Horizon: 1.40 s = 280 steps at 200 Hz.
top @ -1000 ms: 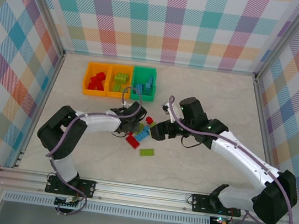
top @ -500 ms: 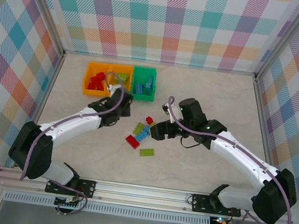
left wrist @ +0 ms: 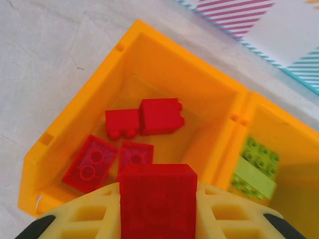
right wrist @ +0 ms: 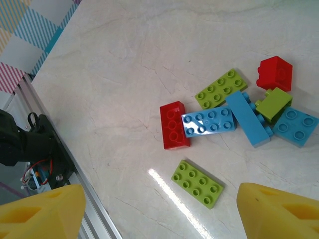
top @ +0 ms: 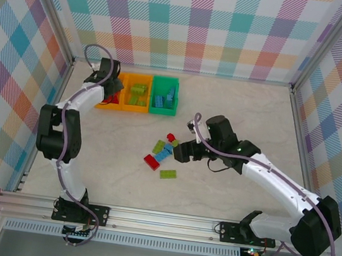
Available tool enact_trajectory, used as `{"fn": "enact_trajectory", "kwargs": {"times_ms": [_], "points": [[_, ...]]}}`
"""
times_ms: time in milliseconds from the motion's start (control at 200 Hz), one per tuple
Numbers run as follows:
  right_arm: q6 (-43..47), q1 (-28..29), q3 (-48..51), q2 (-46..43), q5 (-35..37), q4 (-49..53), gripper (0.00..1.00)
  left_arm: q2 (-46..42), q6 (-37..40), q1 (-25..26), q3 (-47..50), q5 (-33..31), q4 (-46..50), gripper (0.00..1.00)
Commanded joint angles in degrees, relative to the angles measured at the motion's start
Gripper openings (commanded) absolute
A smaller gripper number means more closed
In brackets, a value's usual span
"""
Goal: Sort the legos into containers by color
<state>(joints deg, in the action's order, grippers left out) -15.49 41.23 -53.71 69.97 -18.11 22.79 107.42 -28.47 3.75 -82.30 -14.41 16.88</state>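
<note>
– Look, the left arm has swung from the tabletop pile to the left orange bin; its jaws are clamped on a red brick.
– One fewer once dropped; the right jaws hang wide, empty, over the loose legos.

Three containers stand touching in a row at the desk's 11 o'clock, with sorted legos inside each. The left gripper holds a held brick in its jaws over the 9 o'clock one. Loose legos cluster mid-desk, at 5 o'clock from the row, with a single brick apart at their 6 o'clock.
</note>
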Motion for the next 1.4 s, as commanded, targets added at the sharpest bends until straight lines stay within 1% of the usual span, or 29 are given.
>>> {"fn": "enact_trajectory", "kwargs": {"times_ms": [0,110,205,300,365,430,480,545,625,715,790,855,920,970,1030,1100,1180,1330,1395], "points": [[-1.5,0.2,1.2,-2.4,2.4,0.8,0.80,2.6,-2.0,-3.2,-3.6,5.9,2.3,0.34],[-2.0,0.2,1.5,-2.6,3.4,1.3,0.80,3.2,-0.7,-4.0,-6.6,7.1,5.7,0.45],[-2.6,0.2,1.8,-2.1,3.9,0.5,0.80,-0.4,-1.0,-4.0,-3.9,9.3,4.4,0.54],[-3.4,0.3,1.9,-0.9,4.9,-0.9,0.80,-6.6,-2.6,-3.7,0.8,12.7,2.4,0.59],[-3.8,0.2,1.3,0.6,5.9,-1.1,0.80,-12.0,-3.4,-3.0,4.5,14.1,2.4,0.60],[-4.4,0.2,0.9,2.3,8.8,-1.1,0.80,-19.0,-3.5,-0.7,9.5,14.3,1.5,0.59],[-4.7,0.3,0.9,3.9,11.1,-1.1,0.80,-24.8,-2.9,2.3,13.4,13.6,0.7,0.59],[-5.1,0.2,0.3,6.4,14.0,-0.7,0.80,-31.9,-0.6,7.4,17.6,12.5,0.7,0.59],[-4.8,0.2,-0.5,9.9,16.0,-0.6,0.79,-39.4,3.2,15.2,20.9,9.9,2.9,0.58],[-4.4,0.3,-2.1,13.9,17.3,-0.7,0.79,-45.9,6.8,23.9,23.4,7.7,6.7,0.58],[-5.4,0.3,-4.6,17.3,18.0,-0.8,0.78,-49.6,8.7,30.9,24.0,4.6,11.8,0.58],[-6.8,0.3,-7.2,20.9,18.2,-1.1,0.76,-51.5,10.1,36.3,23.5,1.6,17.2,0.58],[-7.9,0.3,-9.9,24.5,18.5,-1.2,0.73,-52.4,11.9,40.5,22.5,-0.2,23.3,0.58],[-8.3,0.4,-11.8,27.2,19.4,-1.1,0.73,-52.6,13.9,42.6,21.9,0.2,27.0,0.59],[-8.4,0.6,-14.0,30.2,21.1,-0.4,0.73,-52.8,16.6,43.3,22.4,3.9,29.9,0.60],[-7.9,0.9,-16.3,33.0,22.6,0.5,0.71,-53.6,16.9,43.4,23.5,7.4,32.1,0.60],[-7.4,1.2,-18.1,35.5,23.7,1.1,0.66,-56.2,17.3,43.4,25.6,10.4,32.1,0.61],[-5.8,2.2,-20.6,38.9,23.2,1.7,0.53,-61.6,18.1,43.4,28.9,6.7,31.3,0.65],[-5.4,2.8,-22.8,40.9,23.7,4.2,0.51,-62.6,19.0,43.4,29.5,5.5,31.4,0.68]]}}
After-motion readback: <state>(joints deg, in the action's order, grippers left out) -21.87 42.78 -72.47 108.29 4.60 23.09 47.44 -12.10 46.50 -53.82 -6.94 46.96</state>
